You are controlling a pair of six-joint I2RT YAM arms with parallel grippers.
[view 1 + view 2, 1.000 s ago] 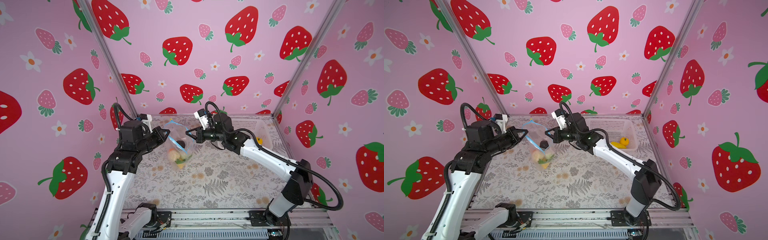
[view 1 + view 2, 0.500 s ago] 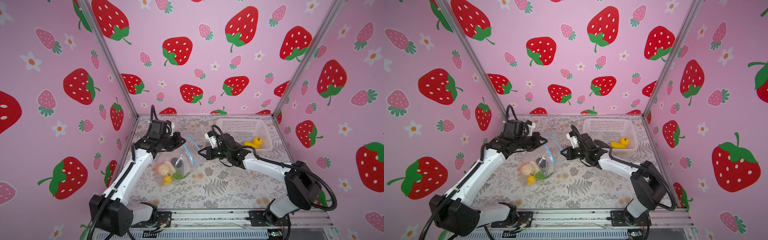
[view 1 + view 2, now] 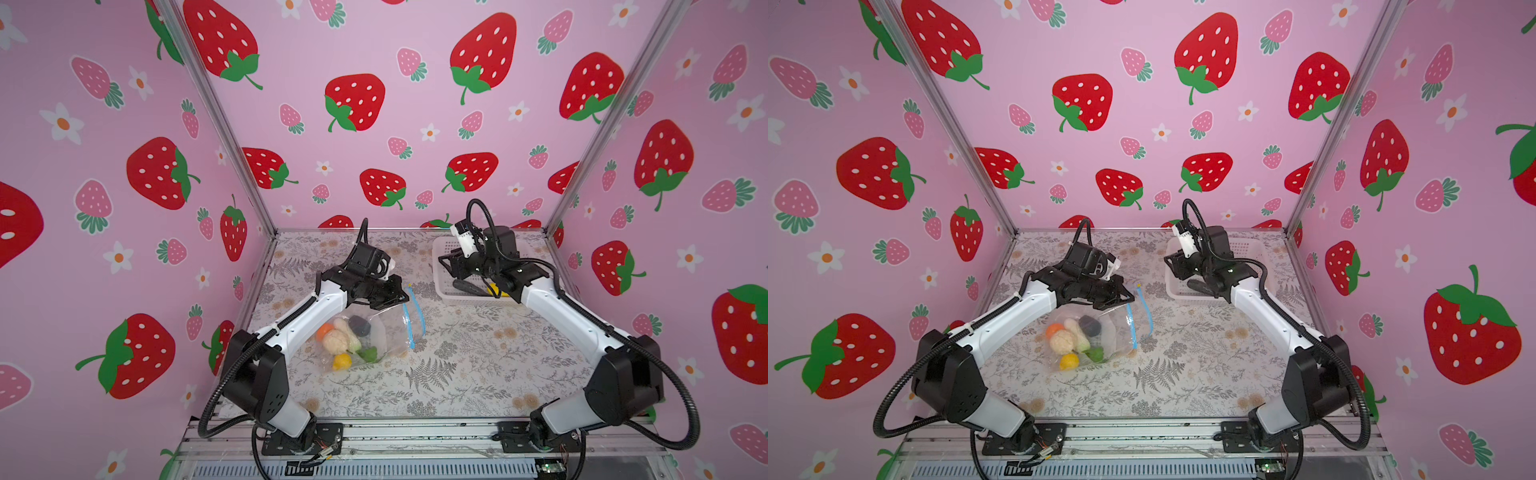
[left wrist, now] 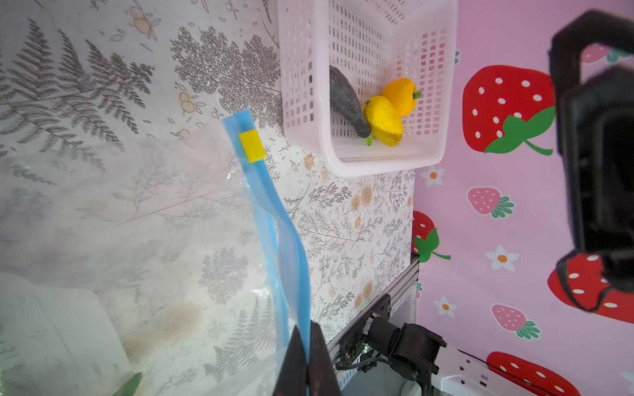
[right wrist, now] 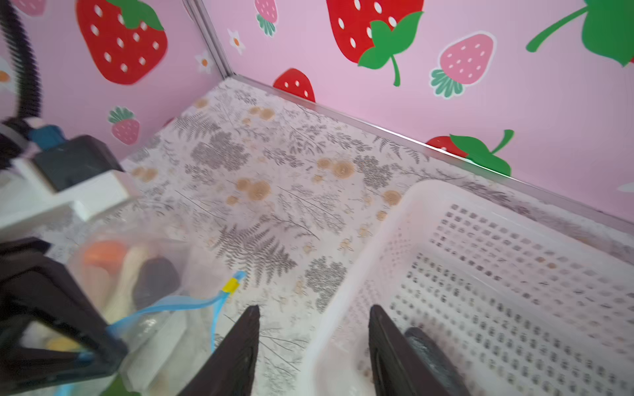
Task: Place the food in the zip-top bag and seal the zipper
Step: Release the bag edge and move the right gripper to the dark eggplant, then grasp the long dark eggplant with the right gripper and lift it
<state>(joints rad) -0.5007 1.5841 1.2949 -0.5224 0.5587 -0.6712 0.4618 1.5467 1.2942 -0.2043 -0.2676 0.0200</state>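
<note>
1. Left pincer (image 4: pixel 306 356) is clamped tight on the zipper (image 4: pixel 271 219), pinching that blue strip at the bag's mouth.
2. The zip-top bag (image 3: pixel 386 332) lies on the tabletop (image 3: pixel 457 365), mouth gaping, with the food (image 3: pixel 343 338) bunched at its closed end.
3. Right pincer (image 5: pixel 314 310) hovers with jaws apart, gripping nothing, above the white basket (image 5: pixel 346 274), over its rim on the bag side.
4. Two yellow peppers (image 4: pixel 387 113) and a dark piece (image 4: pixel 344 97) lie in that basket.

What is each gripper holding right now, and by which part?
Left gripper is shut on the zip-top bag, pinching its blue zipper strip away from the yellow slider. Right gripper is open, holding nothing.
</note>
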